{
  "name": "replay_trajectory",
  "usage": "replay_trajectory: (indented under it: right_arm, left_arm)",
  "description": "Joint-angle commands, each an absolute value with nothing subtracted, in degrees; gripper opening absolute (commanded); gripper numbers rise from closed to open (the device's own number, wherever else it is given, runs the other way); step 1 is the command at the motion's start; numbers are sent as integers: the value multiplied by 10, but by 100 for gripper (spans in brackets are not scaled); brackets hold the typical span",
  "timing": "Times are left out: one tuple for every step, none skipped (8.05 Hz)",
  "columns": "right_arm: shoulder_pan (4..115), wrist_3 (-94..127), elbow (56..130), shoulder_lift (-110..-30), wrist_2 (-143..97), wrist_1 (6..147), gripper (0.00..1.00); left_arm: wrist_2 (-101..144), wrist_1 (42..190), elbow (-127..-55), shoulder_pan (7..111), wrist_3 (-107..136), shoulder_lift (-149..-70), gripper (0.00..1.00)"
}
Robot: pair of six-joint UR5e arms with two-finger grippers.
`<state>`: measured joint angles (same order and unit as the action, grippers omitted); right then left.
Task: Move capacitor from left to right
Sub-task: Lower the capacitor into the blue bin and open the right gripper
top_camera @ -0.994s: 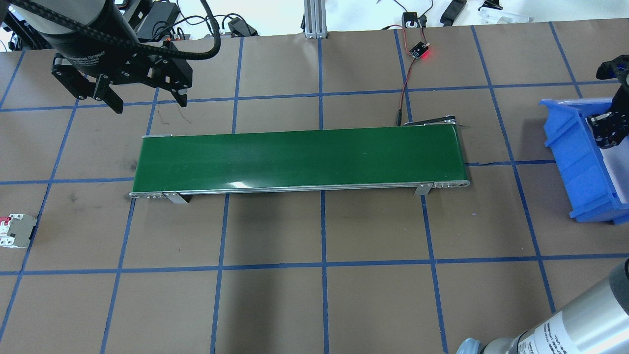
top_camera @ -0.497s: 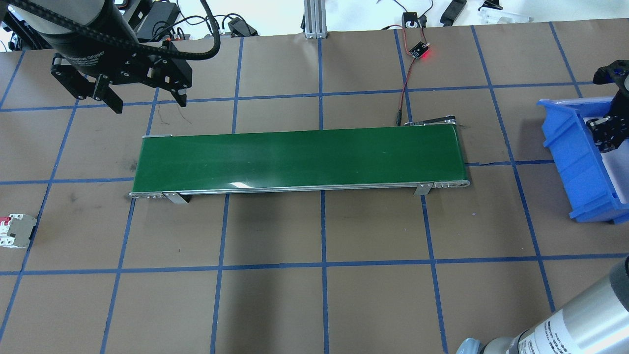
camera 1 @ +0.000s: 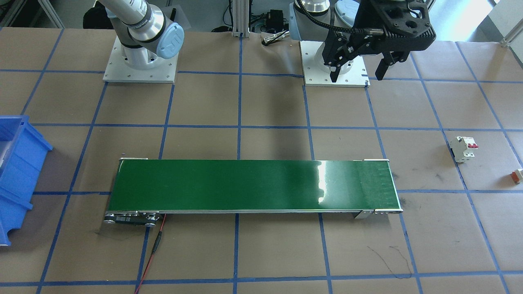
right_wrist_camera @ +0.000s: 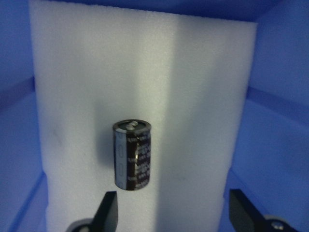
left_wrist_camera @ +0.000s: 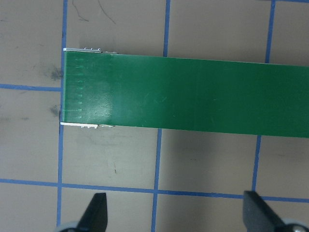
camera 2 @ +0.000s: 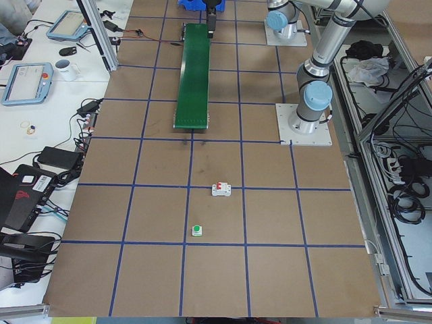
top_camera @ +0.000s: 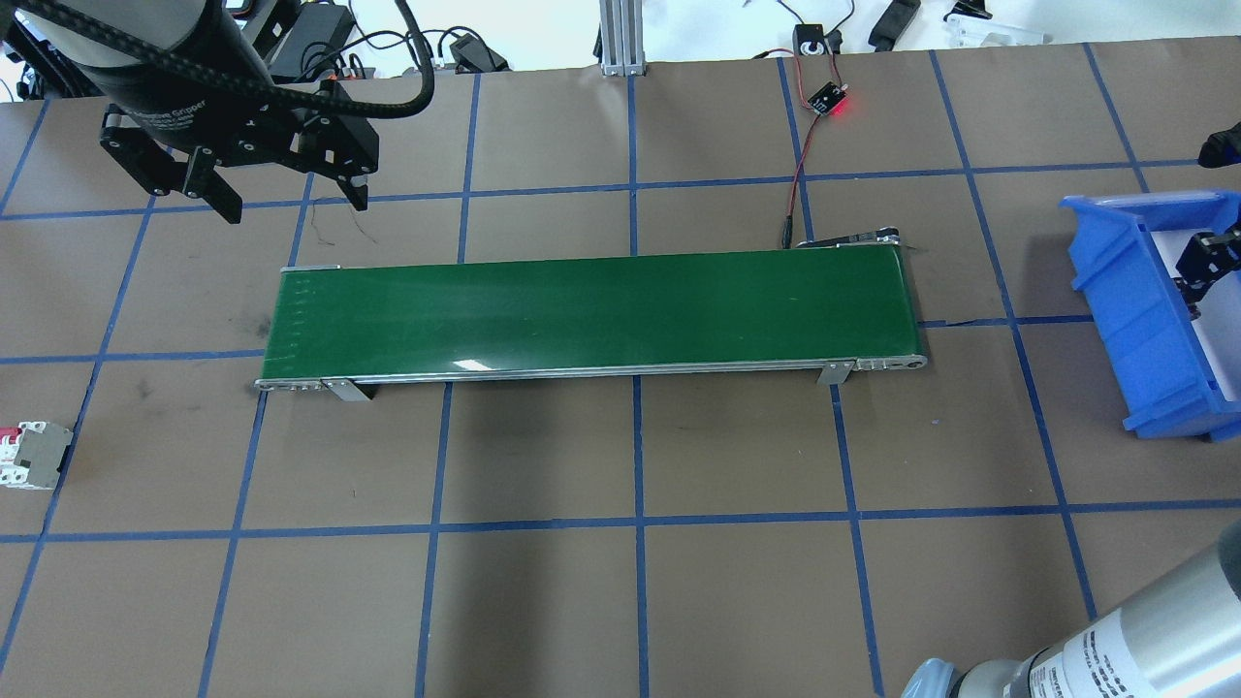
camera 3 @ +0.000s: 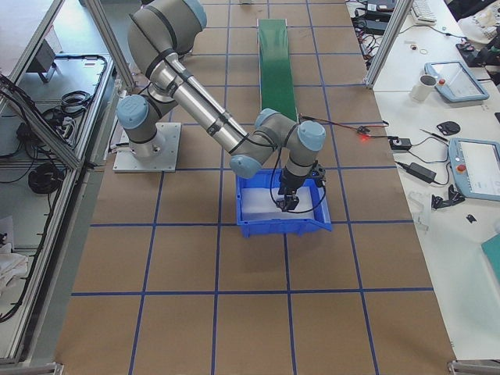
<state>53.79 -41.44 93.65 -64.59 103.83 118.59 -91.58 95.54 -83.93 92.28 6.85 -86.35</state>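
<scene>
The capacitor [right_wrist_camera: 133, 155], a stubby black cylinder with a silvery end, lies on white foam [right_wrist_camera: 193, 72] inside the blue bin [top_camera: 1129, 310] on the table's right. My right gripper [right_wrist_camera: 174, 215] is open above it, its fingers apart from it; it also shows over the bin in the exterior right view [camera 3: 287, 201]. My left gripper [top_camera: 296, 206] is open and empty, hovering high above the left end of the green conveyor belt [top_camera: 591, 310]; it also shows in the front-facing view [camera 1: 357, 76].
A white circuit breaker [top_camera: 34, 456] with red switches lies near the table's left edge. A tiny orange-and-white block [camera 1: 517, 174] lies beside it. A small board with a red light [top_camera: 827, 99] and its wire sit behind the belt.
My right gripper has drawn toward the overhead view's right edge over the bin. The left gripper has barely moved.
</scene>
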Motion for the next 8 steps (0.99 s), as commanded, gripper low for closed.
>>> replay_trajectory:
  right_arm:
    - [512,-475,936,-704,1036,1175,100]
    - [512,-469,936,-738,1031,1092,100]
    - [519,-464,934,-765,1025,1046,100]
    - [533,-463,934,-792,1009,1035,100]
    - [565,-434,933,-826,999,1014,100]
    - [606,-367,933,-864,972,993,100]
    - [649,-302,933,-883,921,973,100]
    - [695,-258,934,-889,900,939,100]
  left_arm:
    - [-916,955,-839,923,69,-863,100]
    - [-916,955,-839,923,69,-863,100]
    - [-916,955,-839,923,69,-863,100]
    - [-916,955,-839,923,69,-862,100]
    - [-916,955,-839,923,69,-862,100]
    - [-916,955,-839,923,69,-862,100]
    - [-916,955,-839,923,69,-862,100]
    - [-916,955,-839,923,69,-862,100]
